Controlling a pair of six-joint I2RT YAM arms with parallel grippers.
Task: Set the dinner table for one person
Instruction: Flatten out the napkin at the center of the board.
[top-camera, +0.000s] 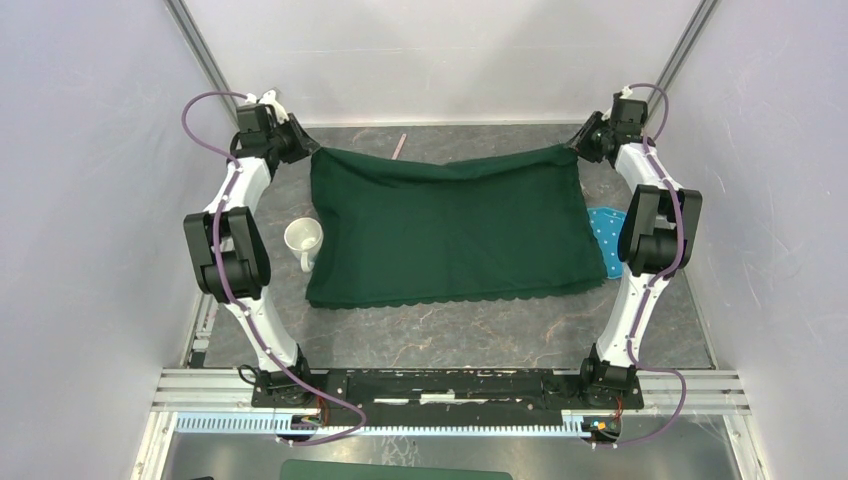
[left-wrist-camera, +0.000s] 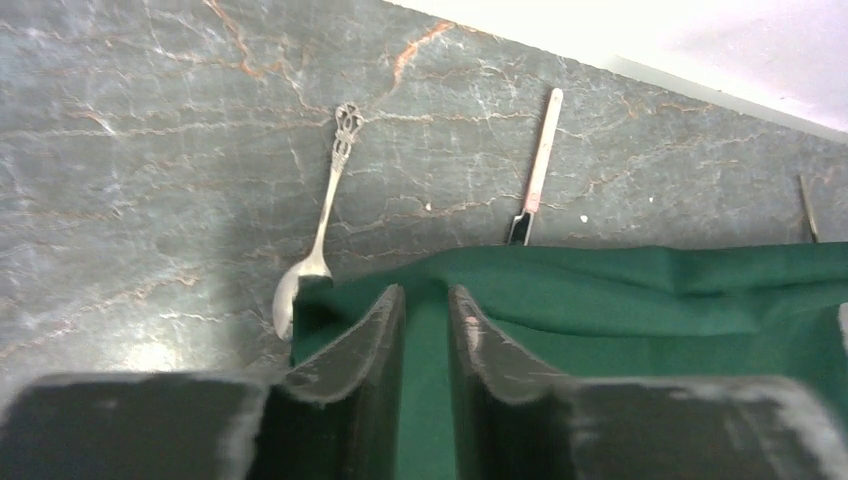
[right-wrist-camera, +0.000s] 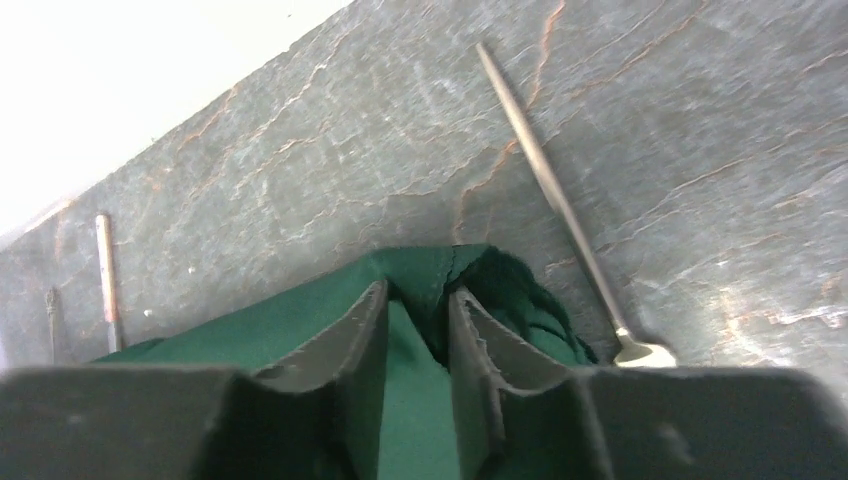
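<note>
The dinner table (top-camera: 450, 335) is a dark-grey veined surface. A dark green scallop-edged cloth (top-camera: 450, 230) lies spread over its middle. My left gripper (top-camera: 303, 150) is at the cloth's far left corner, my right gripper (top-camera: 580, 148) at its far right corner. In the left wrist view my gripper (left-wrist-camera: 425, 290) is shut on the cloth (left-wrist-camera: 650, 290), which passes between the jaws. In the right wrist view my gripper (right-wrist-camera: 418, 288) is shut on the bunched corner of the cloth (right-wrist-camera: 300, 320). The far edge of the cloth is raised a little between them.
A white mug (top-camera: 303, 240) stands at the cloth's left edge. A blue dotted napkin (top-camera: 607, 235) peeks out at its right. A silver spoon (left-wrist-camera: 320, 225) and a pink-handled knife (left-wrist-camera: 538, 165) lie behind the cloth. A long utensil (right-wrist-camera: 560, 200) lies beside the right corner.
</note>
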